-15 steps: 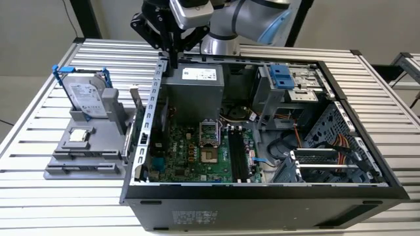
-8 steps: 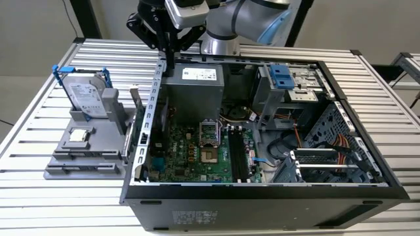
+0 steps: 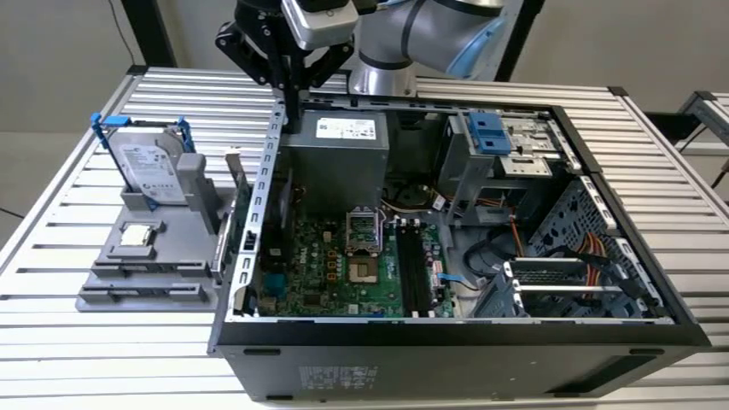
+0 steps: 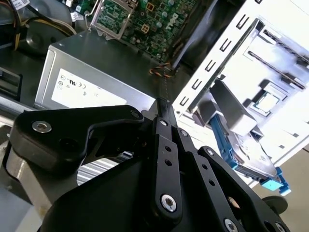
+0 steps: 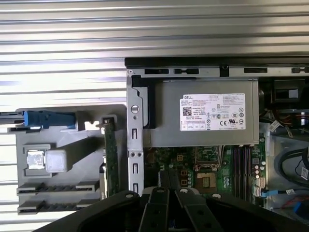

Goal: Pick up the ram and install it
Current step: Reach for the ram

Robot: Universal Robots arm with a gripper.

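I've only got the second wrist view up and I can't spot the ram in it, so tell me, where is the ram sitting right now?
Observer: In the first wrist view the ram stands on edge in the grey holder, just outside the case wall.
Operator: Is the gripper on it?
Observer: No. In the exterior view the gripper hangs shut above the case corner by the power supply, apart from the ram.
Operator: And the memory slots?
Observer: The exterior view shows the long black slots beside the CPU socket with nothing in them.
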